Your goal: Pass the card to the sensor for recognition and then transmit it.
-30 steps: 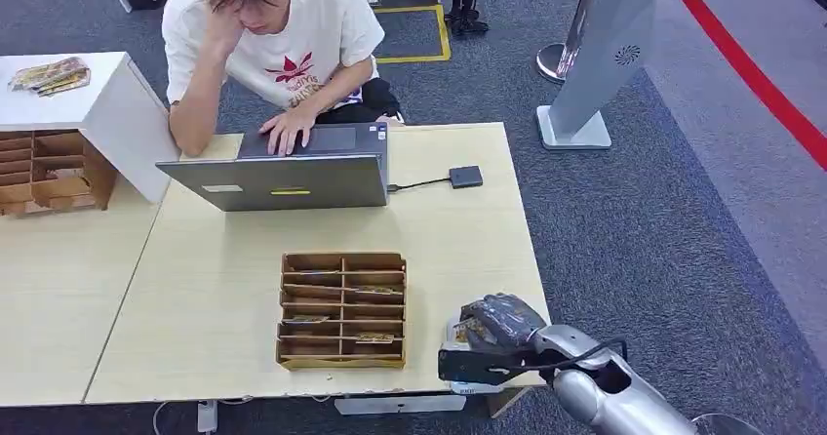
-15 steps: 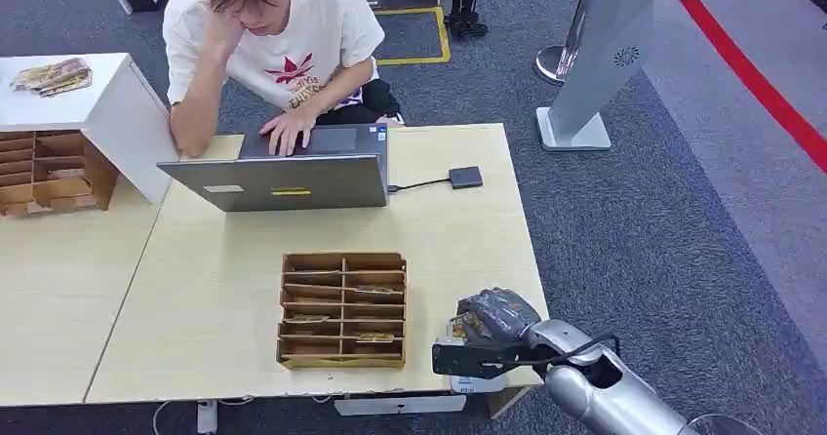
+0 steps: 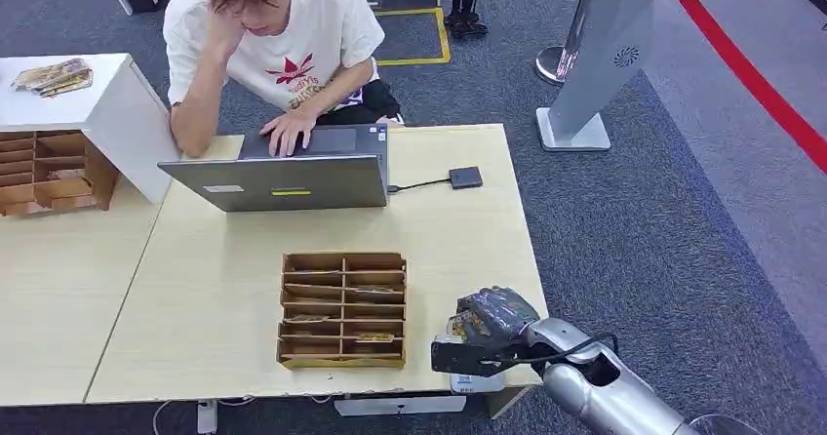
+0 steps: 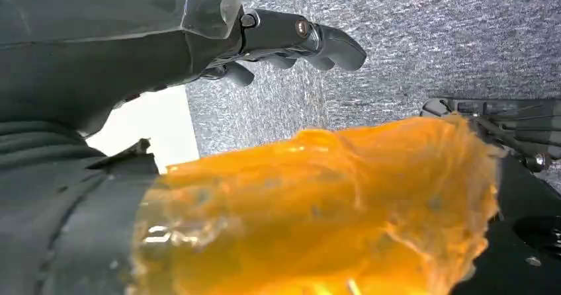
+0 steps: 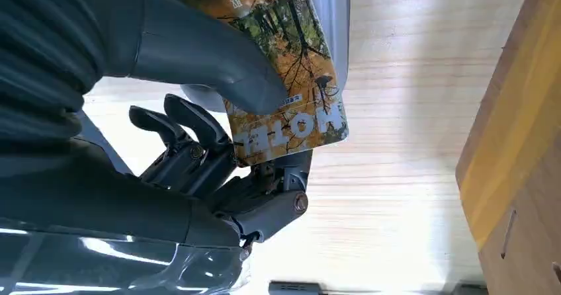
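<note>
My right hand (image 3: pixel 492 320) sits at the near right corner of the table (image 3: pixel 234 337), just right of the wooden tray (image 3: pixel 342 309). In the right wrist view the hand (image 5: pixel 198 129) pinches the card (image 5: pixel 288 77) between the thumb (image 5: pixel 205 57), pressed on its printed face, and the darker fingers (image 5: pixel 192 136) behind it. The card shows autumn trees and the word HOTEL. A grey sensor (image 5: pixel 331 17) lies directly behind the card; I cannot tell whether the two touch. The light wood tabletop lies beyond, with the tray's wall (image 5: pixel 516 129) just beside. From the head view a white edge of the sensor (image 3: pixel 476 383) shows under my hand at the table's front edge. My left hand (image 4: pixel 198 37) hangs over grey carpet (image 4: pixel 430 37); its fingers (image 4: pixel 317 40) are loosely curved and apart, holding nothing. An orange blur (image 4: pixel 317 215) covers much of that view and I cannot identify it. Across the table a person (image 3: pixel 273 35) leans over a laptop (image 3: pixel 283 177), one hand on its keyboard; a cable runs from the laptop to a small dark box (image 3: pixel 465 177).
</note>
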Available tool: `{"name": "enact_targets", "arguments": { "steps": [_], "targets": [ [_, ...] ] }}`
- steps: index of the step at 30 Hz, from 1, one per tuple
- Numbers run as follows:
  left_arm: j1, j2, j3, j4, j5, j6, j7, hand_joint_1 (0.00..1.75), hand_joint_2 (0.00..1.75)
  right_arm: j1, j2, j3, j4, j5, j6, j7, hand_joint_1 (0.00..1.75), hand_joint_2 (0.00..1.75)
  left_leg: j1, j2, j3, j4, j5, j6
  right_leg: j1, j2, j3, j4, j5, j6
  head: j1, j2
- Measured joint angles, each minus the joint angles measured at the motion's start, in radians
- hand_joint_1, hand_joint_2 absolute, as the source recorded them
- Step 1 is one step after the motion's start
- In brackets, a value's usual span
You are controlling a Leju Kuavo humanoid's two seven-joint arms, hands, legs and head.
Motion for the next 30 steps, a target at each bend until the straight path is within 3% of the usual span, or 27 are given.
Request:
{"name": "enact_targets", "arguments": {
  "steps": [30],
  "targets": [
    [0.000, 0.000, 0.001, 0.000, -0.002, -0.003, 0.008, 0.00, 0.00, -0.012, 0.005, 0.004, 0.019, 0.001, 0.002, 0.000, 1.75, 1.75, 0.000, 0.000, 0.001, 0.000, 0.000, 0.000, 0.000, 0.000, 0.001, 0.000, 0.000, 0.000, 0.000, 0.000]
  ]
}}
